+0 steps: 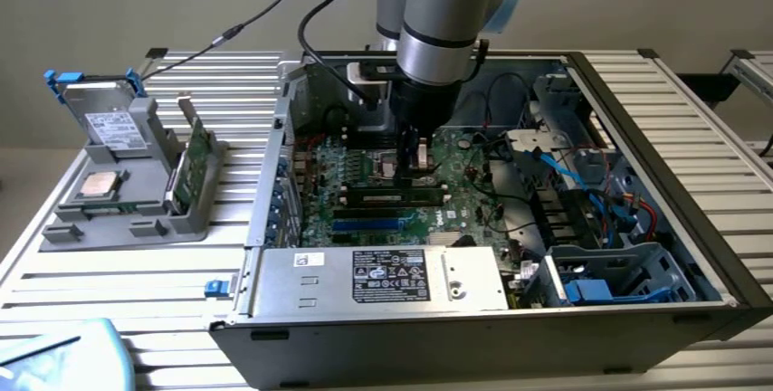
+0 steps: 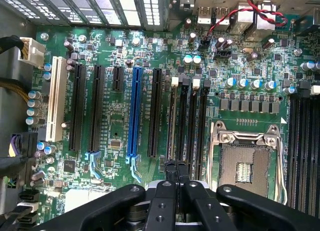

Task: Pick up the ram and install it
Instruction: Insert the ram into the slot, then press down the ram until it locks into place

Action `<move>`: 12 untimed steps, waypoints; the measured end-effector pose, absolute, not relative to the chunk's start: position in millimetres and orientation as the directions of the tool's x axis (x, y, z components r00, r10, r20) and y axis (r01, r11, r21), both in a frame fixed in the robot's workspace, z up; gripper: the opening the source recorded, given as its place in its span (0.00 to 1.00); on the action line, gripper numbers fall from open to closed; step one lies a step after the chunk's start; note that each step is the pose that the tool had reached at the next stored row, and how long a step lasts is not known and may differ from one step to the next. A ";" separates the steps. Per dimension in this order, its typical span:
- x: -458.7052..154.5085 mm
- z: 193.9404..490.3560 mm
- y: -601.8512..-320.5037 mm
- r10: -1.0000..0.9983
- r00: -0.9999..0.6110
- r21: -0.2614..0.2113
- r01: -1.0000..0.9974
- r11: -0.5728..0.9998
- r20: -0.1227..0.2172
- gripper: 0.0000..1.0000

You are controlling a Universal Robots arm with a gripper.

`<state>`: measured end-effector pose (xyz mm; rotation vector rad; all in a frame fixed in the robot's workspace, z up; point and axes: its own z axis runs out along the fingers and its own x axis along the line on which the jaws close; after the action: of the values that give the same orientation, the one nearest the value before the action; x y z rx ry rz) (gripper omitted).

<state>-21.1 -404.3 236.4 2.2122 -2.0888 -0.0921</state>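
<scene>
End effector (image 2: pixel 176 167) closed above black slots (image 2: pixel 192 121); exterior view adds computer case (image 1: pixel 508 348).

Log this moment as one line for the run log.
gripper: shut | position: over long black plastic memory slots beside square silver socket | grip contents: unclear

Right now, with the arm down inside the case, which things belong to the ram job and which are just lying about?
Job: ram standing in the memory slots; gripper, shut, low over those slots; motherboard.
Lying about: hard drive, silver chip and green board in the grey holder; power supply.
</scene>
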 end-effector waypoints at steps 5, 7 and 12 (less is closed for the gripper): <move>-21.1 236.4 -404.3 -0.998 0.059 0.112 -0.992 -0.056 0.023 0.11; -21.1 236.4 -404.3 -0.998 0.059 0.112 -0.992 -0.056 0.023 0.11; -21.1 236.4 -404.3 -0.998 0.059 0.112 -0.992 -0.056 0.023 0.11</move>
<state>-21.1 -404.3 236.4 2.2121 -2.0888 -0.0922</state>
